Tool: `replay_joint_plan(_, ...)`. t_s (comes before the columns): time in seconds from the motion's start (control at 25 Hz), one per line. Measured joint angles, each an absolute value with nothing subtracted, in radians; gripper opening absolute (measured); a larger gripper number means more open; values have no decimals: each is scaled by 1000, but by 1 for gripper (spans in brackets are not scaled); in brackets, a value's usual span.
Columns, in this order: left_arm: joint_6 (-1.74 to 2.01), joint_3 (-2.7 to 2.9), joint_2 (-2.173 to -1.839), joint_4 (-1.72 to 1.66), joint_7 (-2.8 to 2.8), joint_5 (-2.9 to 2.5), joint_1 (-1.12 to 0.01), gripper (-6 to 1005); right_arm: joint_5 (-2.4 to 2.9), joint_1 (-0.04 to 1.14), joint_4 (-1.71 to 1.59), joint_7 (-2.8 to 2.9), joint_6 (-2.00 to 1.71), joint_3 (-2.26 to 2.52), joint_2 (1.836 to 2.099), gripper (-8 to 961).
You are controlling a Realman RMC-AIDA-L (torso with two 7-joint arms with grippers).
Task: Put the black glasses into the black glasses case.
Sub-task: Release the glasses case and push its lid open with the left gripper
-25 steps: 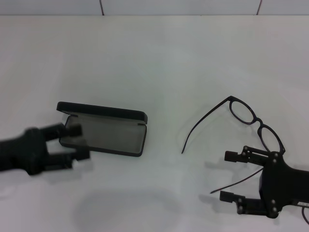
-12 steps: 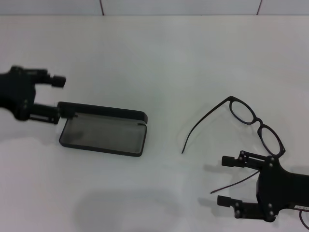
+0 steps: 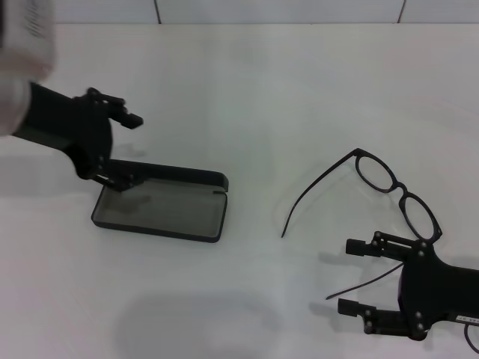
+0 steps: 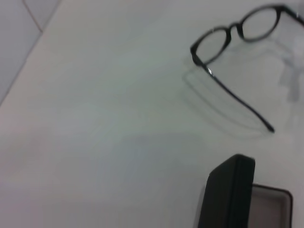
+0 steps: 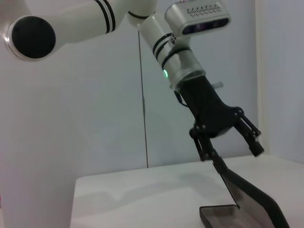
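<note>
**One arm has swung over the case lid — the glasses wait untouched**

Two things matter here. Over the last second the left gripper [image 3: 126,149] has travelled from the near left corner of the black glasses case [image 3: 161,207], out past its left end, and is now over the far left part of the case with its fingers apart. The lower finger lies at the raised lid's left end, the upper finger is clear above it — the right wrist view suggests the lower finger touches the lid edge, though I cannot tell for certain. The case lies open on the white counter [image 3: 247,90], grey lining showing, and has not moved.

The black glasses [image 3: 397,193] rest on the counter well to the right of the case, temple arms unfolded, in the same spot as a second ago. The right gripper [image 3: 359,277] hovers over the near temple arm with its fingers spread, holding nothing, and has barely shifted.

My reading: the left arm is still moving in to grip the lid, while pick-up of the glasses has not begun.
</note>
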State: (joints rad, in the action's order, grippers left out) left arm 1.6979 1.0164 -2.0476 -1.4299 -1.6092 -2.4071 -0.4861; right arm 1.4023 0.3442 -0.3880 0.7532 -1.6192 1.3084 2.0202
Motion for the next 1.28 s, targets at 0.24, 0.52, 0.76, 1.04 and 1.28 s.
replay_joint_plan(0.24, 1632, 1095, -2072, -1408, -1596, -2465, -487, 866, 1400, 347, -388, 753, -1617, 1309, 2021, 757)
replay_joint_plan(0.52, 1589, 1116, -2085, -1377, -1575, -2506, -485, 865, 1400, 349, -387, 754, -1608, 1310, 2022, 757)
replay_joint_plan(0.76, 1577, 1134, -2088, -1367, -1573, -2513, -482, 862, 1400, 353, -370, 755, -1607, 1309, 2022, 757)
replay_joint_plan(1.04, 1570, 1151, -2088, -1372, -1574, -2513, -474, 763, 1401, 355, -365, 753, -1606, 1307, 2022, 757)
replay_joint_plan(1.28, 1549, 1169, -2089, -1375, -1574, -2516, -463, 548, 1401, 354, -364, 756, -1606, 1310, 2022, 756)
